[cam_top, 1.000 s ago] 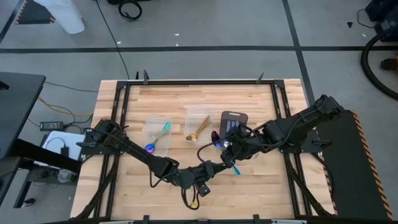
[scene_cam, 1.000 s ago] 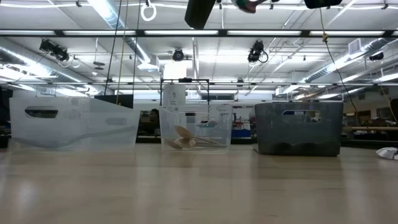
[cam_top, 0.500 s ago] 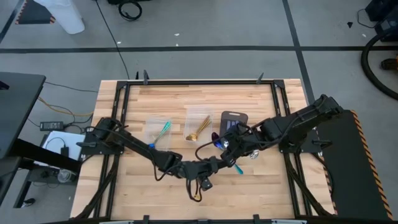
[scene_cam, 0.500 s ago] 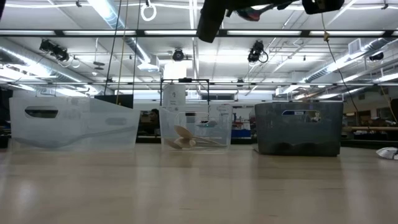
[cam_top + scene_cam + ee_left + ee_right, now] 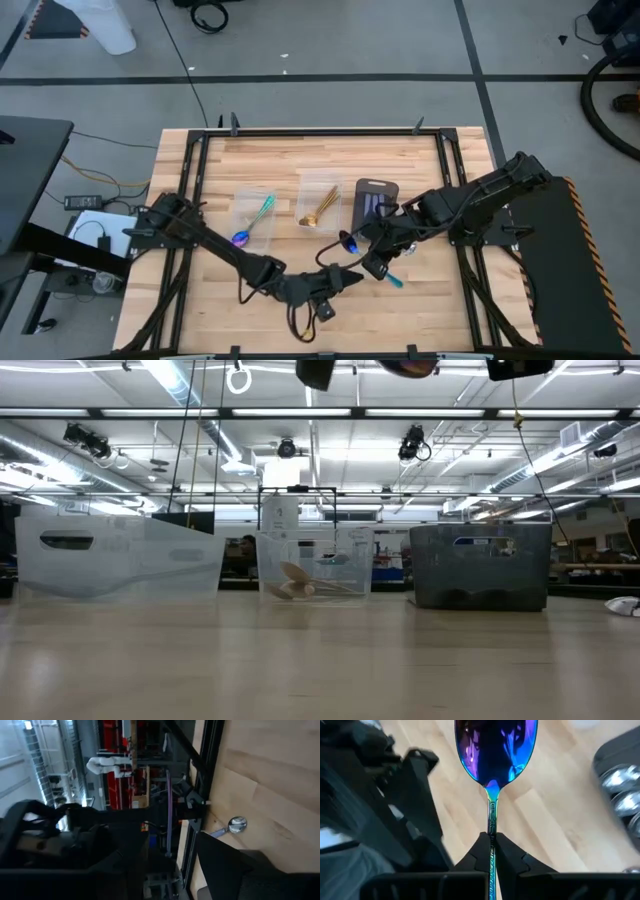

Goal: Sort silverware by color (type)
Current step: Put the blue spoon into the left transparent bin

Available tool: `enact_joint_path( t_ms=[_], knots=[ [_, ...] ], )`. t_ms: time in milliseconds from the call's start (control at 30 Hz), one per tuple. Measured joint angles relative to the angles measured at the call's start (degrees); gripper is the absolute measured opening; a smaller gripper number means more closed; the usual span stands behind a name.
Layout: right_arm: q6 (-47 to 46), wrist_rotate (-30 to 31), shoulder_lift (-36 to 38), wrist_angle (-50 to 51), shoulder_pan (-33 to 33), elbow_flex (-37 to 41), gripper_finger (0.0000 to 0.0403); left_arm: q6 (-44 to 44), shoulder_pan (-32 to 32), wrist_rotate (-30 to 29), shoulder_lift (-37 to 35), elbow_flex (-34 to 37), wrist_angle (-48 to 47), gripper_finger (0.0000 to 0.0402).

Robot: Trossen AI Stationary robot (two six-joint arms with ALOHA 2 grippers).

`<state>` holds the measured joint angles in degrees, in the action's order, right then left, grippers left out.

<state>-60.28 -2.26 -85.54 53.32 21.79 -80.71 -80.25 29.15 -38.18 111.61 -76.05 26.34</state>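
My right gripper [image 5: 372, 260] hangs over the middle of the table and is shut on an iridescent spoon [image 5: 350, 242] with a purple bowl and a teal handle end [image 5: 395, 282]. My left gripper [image 5: 342, 277] hovers just to its near-left. A clear tub [image 5: 255, 213] holds another iridescent spoon [image 5: 258, 215]. The middle tub [image 5: 320, 203] holds gold spoons [image 5: 318, 213]. The dark grey tray [image 5: 376, 197] holds silver spoons [image 5: 620, 790]. One silver spoon [image 5: 235, 825] lies flat on the wood by the table's frame. My right gripper pinches the iridescent spoon's thin handle [image 5: 491, 822] between its two fingertips [image 5: 481, 851], just behind the bowl [image 5: 495, 745]. The handle runs straight back between the fingers. The spoon is lifted clear of the table, with its teal end sticking out behind the gripper.
The two tubs and the tray stand in a row across the table's middle, seen in the low view as a wide tub [image 5: 120, 560], a small tub [image 5: 315, 565] and the grey tray [image 5: 480, 565]. Bare wood [image 5: 440, 300] lies on the near side. A black frame [image 5: 320, 132] edges the table.
My right gripper has carried the iridescent spoon a little toward the table's near edge, still shut on it. My left arm swung slightly toward the right and up, then came back lower and toward the near edge.
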Motion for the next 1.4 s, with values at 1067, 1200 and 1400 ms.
enact_joint_path(
  t_ms=[1067,1200,1400],
  knots=[
    [-6.18,0.05,0.0,-4.3,-2.4,0.02,0.0016,2.58,-3.17,-15.28,0.02,0.0,-4.46,0.0096],
    [-6.16,0.04,0.0,-4.24,-2.52,0.02,0.0016,2.44,-3.39,-15.31,0.02,0.0,-3.78,0.0061],
    [-5.92,0.04,0.0,-4.26,-2.5,0.04,0.0016,2.82,-3.61,-15.29,-0.08,-0.11,-3.38,0.0012]
  ],
)
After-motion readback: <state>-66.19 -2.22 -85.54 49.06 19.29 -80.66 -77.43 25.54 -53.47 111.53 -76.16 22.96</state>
